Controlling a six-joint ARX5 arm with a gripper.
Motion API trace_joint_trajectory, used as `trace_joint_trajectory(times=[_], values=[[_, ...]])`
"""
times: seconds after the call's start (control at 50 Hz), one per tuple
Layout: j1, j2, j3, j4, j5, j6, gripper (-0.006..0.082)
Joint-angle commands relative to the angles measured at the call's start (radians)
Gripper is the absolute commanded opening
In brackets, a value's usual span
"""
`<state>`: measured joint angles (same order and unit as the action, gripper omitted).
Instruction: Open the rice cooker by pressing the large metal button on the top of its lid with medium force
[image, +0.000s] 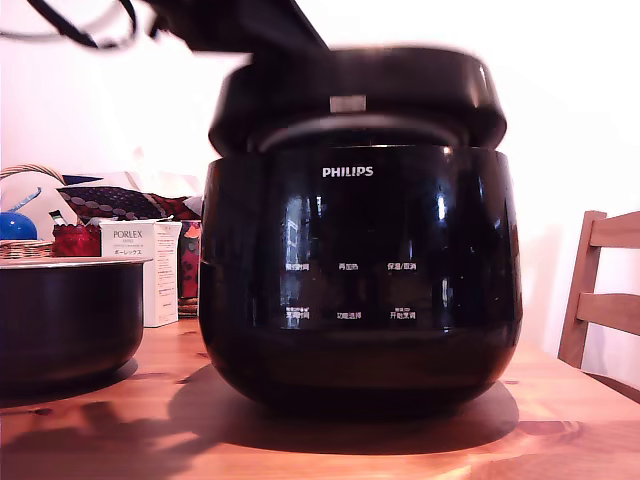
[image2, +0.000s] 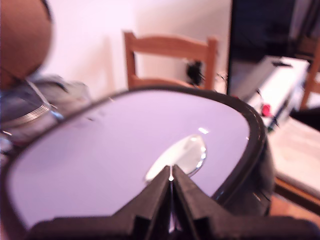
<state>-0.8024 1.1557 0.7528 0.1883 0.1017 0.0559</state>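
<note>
The glossy black rice cooker (image: 360, 270) with its PHILIPS logo stands on the wooden table (image: 120, 440) in the middle of the exterior view. Its lid (image: 360, 95) is blurred and raised off the body. A gap under it shows a grey metal rim (image: 360, 132). My dark arm (image: 240, 22) reaches in from the exterior view's upper left, above the lid. In the wrist view, the lid (image2: 100, 160) tilts, and my gripper (image2: 171, 179) is shut with its tip at the near edge of the oval metal button (image2: 182, 154). Whether the tip touches the button is unclear.
A dark metal pot (image: 60, 320) with a pale rim sits at the exterior view's left. Behind it are a PORLEX box (image: 140, 270), patterned packets and a basket (image: 25, 245). A wooden chair (image: 600, 300) stands at the right, and a wooden chair (image2: 170, 55) shows beyond the lid.
</note>
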Motion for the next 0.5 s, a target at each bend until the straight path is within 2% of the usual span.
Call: trace_joint_trajectory(times=[0.0, 0.48], values=[[0.011, -0.001, -0.025, -0.001, -0.012, -0.003, -0.0022], [0.123, -0.109, -0.025, -0.013, -0.077, -0.003, -0.0022]])
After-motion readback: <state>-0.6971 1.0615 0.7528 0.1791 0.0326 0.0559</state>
